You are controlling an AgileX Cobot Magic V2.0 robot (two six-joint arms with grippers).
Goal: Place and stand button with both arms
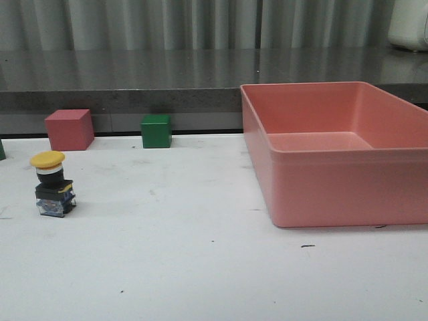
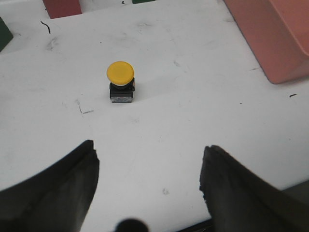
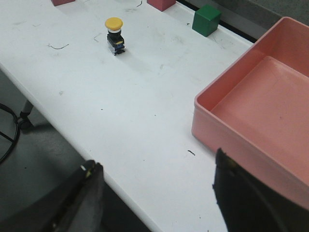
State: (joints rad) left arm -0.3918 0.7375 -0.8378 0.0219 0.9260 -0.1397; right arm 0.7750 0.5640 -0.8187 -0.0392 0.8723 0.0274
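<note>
The button [image 1: 52, 182] stands upright on the white table at the left, yellow cap on top, black collar and black-blue base below. It also shows in the left wrist view [image 2: 120, 81] and in the right wrist view [image 3: 115, 35]. My left gripper [image 2: 149, 159] is open and empty, well short of the button. My right gripper [image 3: 157, 169] is open and empty over the table's front edge, next to the pink bin. Neither arm shows in the front view.
A large pink bin [image 1: 334, 200] stands at the right and also shows in the right wrist view [image 3: 212, 96]. A red cube [image 1: 69, 129] and a green cube [image 1: 156, 131] sit at the back of the table. A dark green object [image 1: 2, 150] is at the left edge.
</note>
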